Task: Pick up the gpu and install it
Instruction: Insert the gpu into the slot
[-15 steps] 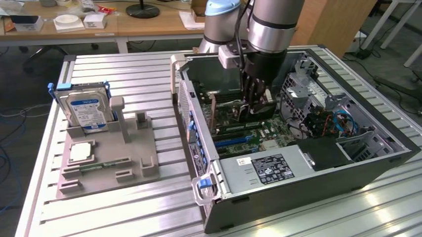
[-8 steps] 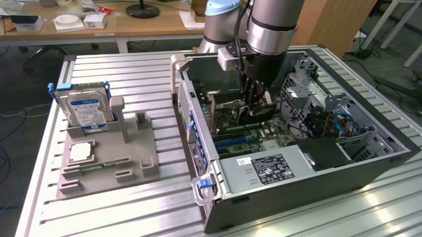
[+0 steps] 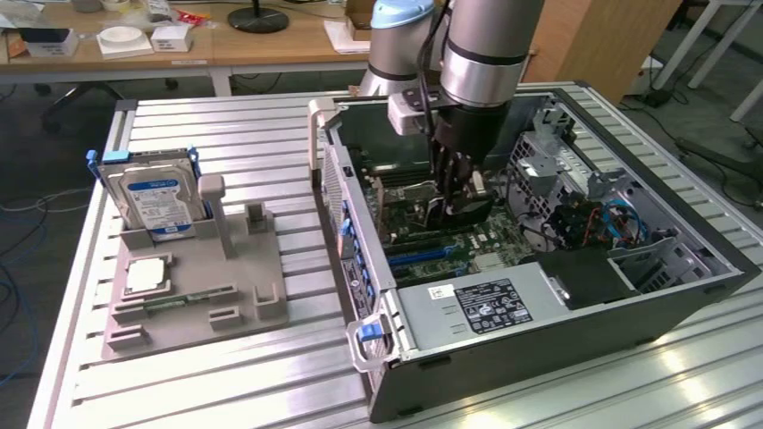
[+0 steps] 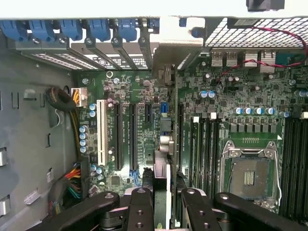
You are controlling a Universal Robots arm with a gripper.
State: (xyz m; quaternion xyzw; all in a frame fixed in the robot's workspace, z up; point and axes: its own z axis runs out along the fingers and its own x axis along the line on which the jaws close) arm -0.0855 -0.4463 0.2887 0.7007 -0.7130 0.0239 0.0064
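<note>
Wrist view puts your gripper (image 4: 162, 204) low over the open motherboard (image 4: 139, 91). Its black fingers (image 4: 139, 207) are drawn in narrow on either side of the gpu (image 4: 162, 171), which stands on edge between them. The card runs away from the fingers in a thin line towards the rear slot covers (image 4: 110, 43), lying between the long black expansion slots (image 4: 118, 137) and the memory slots beside the CPU socket (image 4: 250, 175). You cannot tell whether its lower edge sits in a slot. Exterior view shows your arm (image 3: 483, 54) dropping almost straight down into the computer case (image 3: 560, 295), wrist vertical, fingers pointing at the board. Well apart, at the exterior view's left, the hard drive (image 3: 155, 197) stands upright in the grey holder (image 3: 227, 268) on the ribbed metal table (image 3: 214, 125), and the memory stick (image 3: 185, 300) lies flat in the same holder.
</note>
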